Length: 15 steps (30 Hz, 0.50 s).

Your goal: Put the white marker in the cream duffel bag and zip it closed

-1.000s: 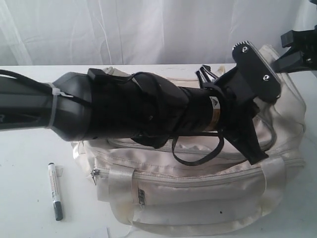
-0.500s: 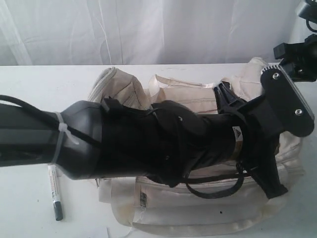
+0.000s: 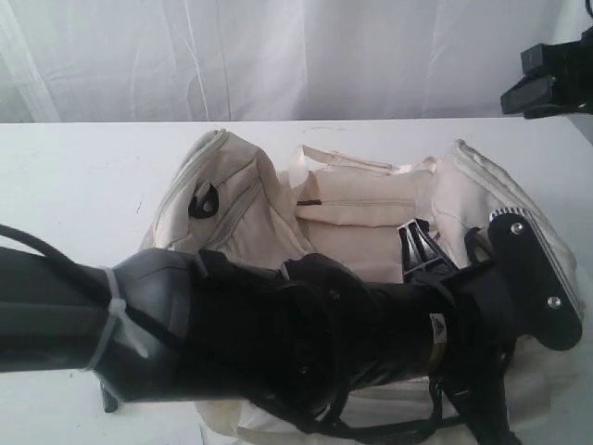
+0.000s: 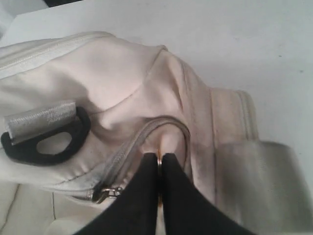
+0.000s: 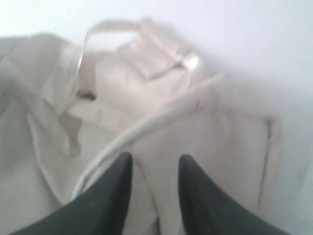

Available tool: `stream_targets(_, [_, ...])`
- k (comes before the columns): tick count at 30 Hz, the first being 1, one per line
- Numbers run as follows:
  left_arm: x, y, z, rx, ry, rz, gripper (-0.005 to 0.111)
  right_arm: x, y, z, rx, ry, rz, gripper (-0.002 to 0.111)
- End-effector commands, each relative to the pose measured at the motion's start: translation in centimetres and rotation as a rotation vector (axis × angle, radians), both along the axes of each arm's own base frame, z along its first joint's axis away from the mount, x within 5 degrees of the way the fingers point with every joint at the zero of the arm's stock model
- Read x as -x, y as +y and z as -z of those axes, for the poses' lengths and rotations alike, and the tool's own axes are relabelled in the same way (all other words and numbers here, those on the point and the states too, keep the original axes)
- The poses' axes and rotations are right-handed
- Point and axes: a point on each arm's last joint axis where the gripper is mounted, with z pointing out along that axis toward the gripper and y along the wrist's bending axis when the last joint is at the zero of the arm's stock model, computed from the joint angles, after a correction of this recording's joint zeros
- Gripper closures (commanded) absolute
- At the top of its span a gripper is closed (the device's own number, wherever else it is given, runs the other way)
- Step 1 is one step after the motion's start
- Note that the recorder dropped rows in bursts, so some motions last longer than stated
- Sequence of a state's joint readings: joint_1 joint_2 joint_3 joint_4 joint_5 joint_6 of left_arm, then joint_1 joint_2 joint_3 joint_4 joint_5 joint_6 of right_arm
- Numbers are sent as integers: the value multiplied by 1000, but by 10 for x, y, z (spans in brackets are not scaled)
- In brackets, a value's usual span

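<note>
Nearby, left arm [image 3: 232, 352] partly hides cream duffel bag [image 3: 241, 213]; left pincer [image 4: 158, 159] pinches zipper [image 4: 132, 147], right pincer [image 5: 155, 159] spread.

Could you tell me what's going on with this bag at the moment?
The left pincer is shut on the cream duffel bag at a zipper, and the bag's top lies open. The right pincer hangs open above the bag, holding nothing. The white marker is not in yet: only its dark tip shows on the table.
</note>
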State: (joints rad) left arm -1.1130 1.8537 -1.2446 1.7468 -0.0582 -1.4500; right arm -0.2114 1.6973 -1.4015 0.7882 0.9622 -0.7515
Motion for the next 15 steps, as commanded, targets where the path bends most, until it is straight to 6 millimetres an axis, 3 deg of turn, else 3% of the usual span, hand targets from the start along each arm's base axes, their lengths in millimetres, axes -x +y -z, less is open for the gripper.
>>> stream_targets(1, [10, -4, -1, 13, 31, 47, 107, 10, 2, -23, 13, -70, -9, 54])
stream_targets(4, [9, -7, -6, 29, 21, 48, 107, 23, 17, -31, 93, -55, -87, 54])
stream_targets(8, [5, -8, -13, 39, -10, 27, 107, 33, 33, -28, 177, 45, -121, 54])
stream_targets(15, [-3, -4, -15, -1, -100, -35, 107, 41, 54, -23, 193, 153, -156, 54])
